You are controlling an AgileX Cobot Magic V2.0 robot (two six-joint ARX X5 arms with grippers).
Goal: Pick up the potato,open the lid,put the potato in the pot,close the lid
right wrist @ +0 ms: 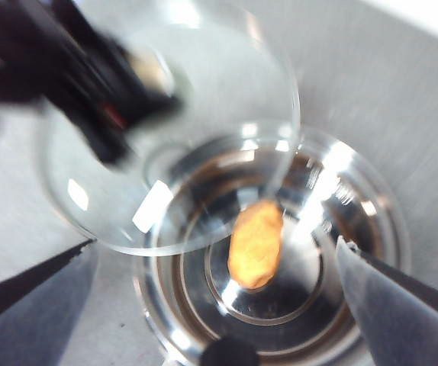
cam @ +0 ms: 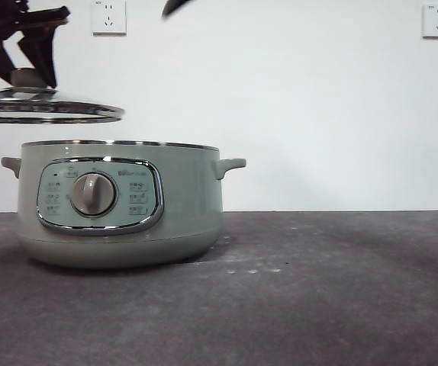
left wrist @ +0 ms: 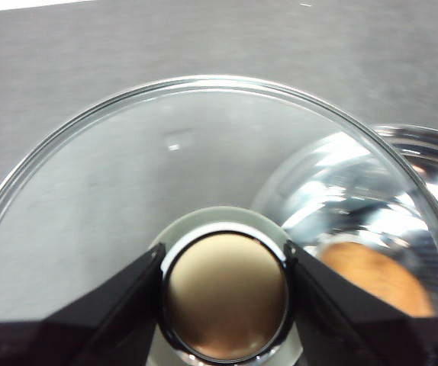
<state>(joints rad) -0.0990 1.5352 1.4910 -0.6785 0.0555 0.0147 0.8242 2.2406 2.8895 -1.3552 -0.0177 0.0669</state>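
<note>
The pale green pot (cam: 192, 202) stands open on the table, left of centre. The potato (right wrist: 256, 242) lies on its shiny inner bottom and also shows through the glass in the left wrist view (left wrist: 375, 280). My left gripper (left wrist: 225, 259) is shut on the knob of the glass lid (left wrist: 150, 175). It holds the lid (cam: 47, 111) level in the air, above and to the left of the pot's rim. In the front view the left gripper (cam: 30, 67) comes in at the top left. My right gripper (right wrist: 215, 244) is open and empty, high over the pot (right wrist: 375, 217).
The dark grey table (cam: 333, 290) runs to the right of the pot. A white wall with two sockets (cam: 109, 17) stands behind. The right arm shows only as a black tip (cam: 175, 6) at the top edge.
</note>
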